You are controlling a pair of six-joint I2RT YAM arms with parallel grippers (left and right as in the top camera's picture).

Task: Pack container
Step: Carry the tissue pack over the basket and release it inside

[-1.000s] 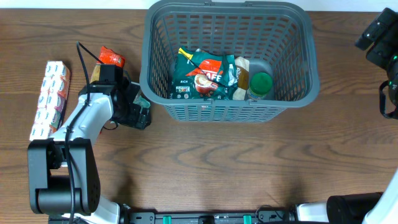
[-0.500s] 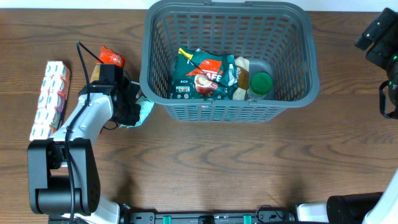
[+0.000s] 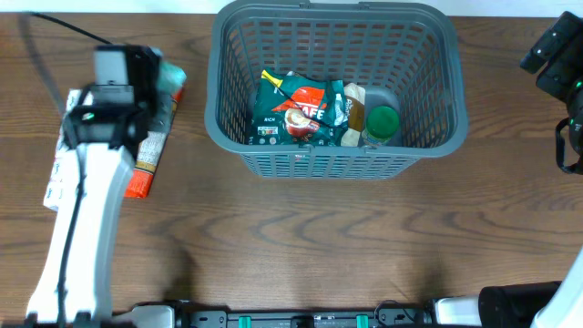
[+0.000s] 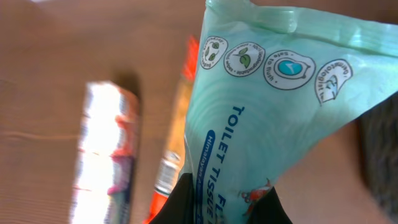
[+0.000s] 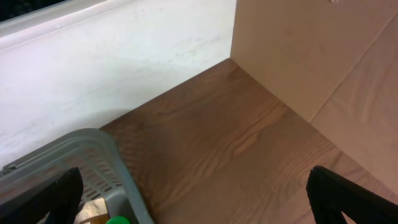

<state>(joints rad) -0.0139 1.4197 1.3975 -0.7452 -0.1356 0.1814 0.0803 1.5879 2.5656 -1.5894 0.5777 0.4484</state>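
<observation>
The container [image 3: 451, 109], a dark-grey slotted basket, stands at the table's back middle. In it lie a green coffee bag [image 3: 296, 109], a tan packet [image 3: 355, 102] and a green-lidded jar [image 3: 383, 123]. My left gripper [image 4: 224, 210] is shut on a pale green toilet tissue pack [image 4: 273, 106] and holds it in the air left of the basket, where the pack [image 3: 171, 75] shows beside the raised wrist. My right gripper [image 5: 196, 202] hangs open and holds nothing, beyond the basket's rim [image 5: 93, 146] at the table's far right.
Under the raised left arm lie a white and pink pack [image 3: 66, 150] and an orange-red packet [image 3: 146, 169]; both show blurred in the left wrist view, the white pack [image 4: 106, 155] and the orange packet [image 4: 186, 106]. A pale wall [image 5: 124, 56] runs behind the table.
My left gripper has shut on the tissue pack beside the basket's front left corner and lifted it up and back. The orange packet now lies uncovered. The right arm has not moved.
</observation>
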